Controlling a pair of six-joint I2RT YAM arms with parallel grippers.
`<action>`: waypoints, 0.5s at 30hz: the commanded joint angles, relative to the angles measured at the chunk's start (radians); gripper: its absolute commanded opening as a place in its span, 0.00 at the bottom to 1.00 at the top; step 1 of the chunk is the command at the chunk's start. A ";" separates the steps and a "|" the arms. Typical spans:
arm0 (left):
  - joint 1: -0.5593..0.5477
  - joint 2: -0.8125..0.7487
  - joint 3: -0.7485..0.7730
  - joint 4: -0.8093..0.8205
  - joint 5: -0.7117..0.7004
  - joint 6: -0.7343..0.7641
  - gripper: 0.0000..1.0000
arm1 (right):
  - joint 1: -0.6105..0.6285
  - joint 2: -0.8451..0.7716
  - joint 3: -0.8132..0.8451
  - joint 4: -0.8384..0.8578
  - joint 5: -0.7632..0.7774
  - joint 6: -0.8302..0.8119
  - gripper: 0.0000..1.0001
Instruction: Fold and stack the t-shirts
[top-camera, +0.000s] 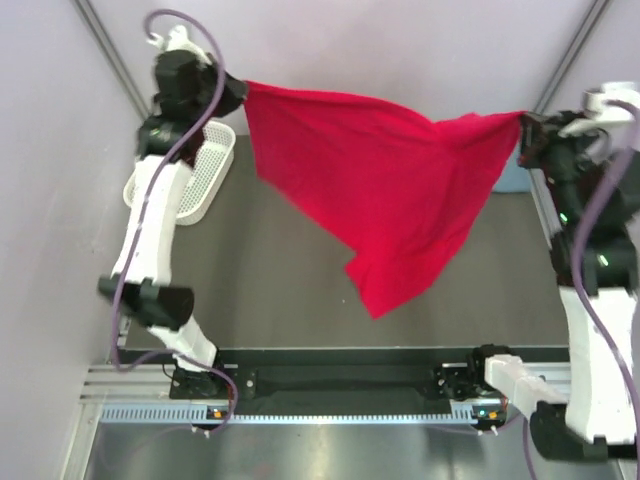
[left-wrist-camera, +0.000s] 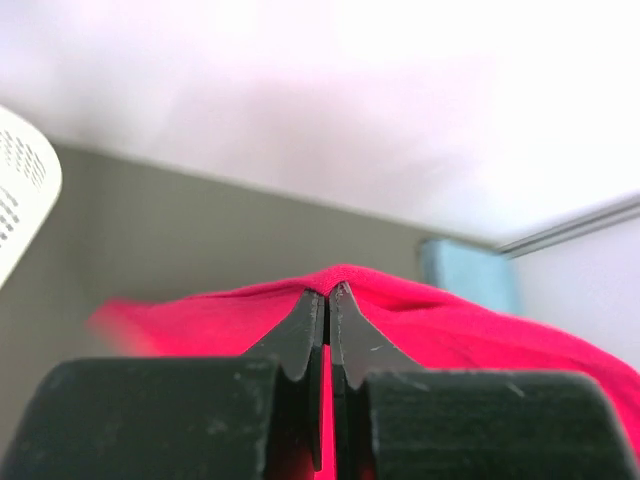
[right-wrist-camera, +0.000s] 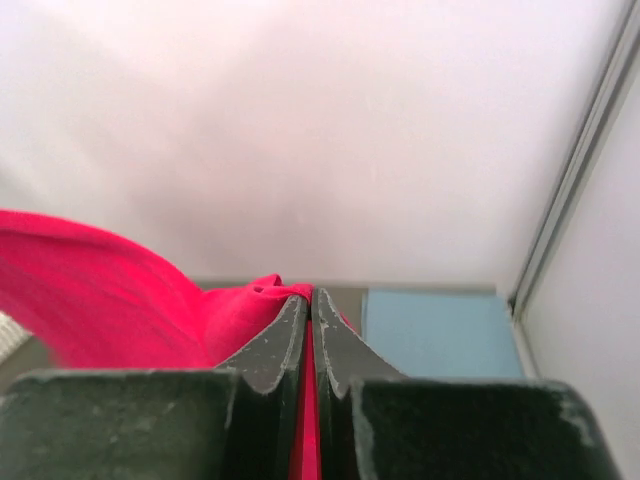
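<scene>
The red t-shirt (top-camera: 375, 190) hangs spread in the air between my two grippers, its lower part drooping to a point over the dark table. My left gripper (top-camera: 240, 88) is shut on its left corner at the far left; red cloth (left-wrist-camera: 450, 320) shows pinched between the jaws of that gripper (left-wrist-camera: 327, 292). My right gripper (top-camera: 522, 122) is shut on its right corner; red cloth (right-wrist-camera: 110, 300) shows beside the tips of that gripper (right-wrist-camera: 309, 295). The blue-grey t-shirt (right-wrist-camera: 440, 335) lies folded flat at the far right of the table, also seen in the top view (top-camera: 513, 178).
A white mesh basket (top-camera: 200, 170) stands at the far left of the table, partly behind my left arm; its rim (left-wrist-camera: 20, 190) shows in the left wrist view. Pale walls close in the back and sides. A metal rail (top-camera: 330, 385) runs along the near edge.
</scene>
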 joint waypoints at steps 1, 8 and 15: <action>0.005 -0.259 -0.056 0.008 -0.014 -0.008 0.00 | 0.013 -0.148 0.099 -0.082 -0.043 0.015 0.00; -0.030 -0.629 -0.116 -0.092 -0.226 0.081 0.00 | 0.022 -0.309 0.285 -0.240 -0.130 0.103 0.00; -0.093 -0.794 -0.035 -0.170 -0.358 0.165 0.00 | 0.018 -0.348 0.515 -0.380 -0.163 0.179 0.00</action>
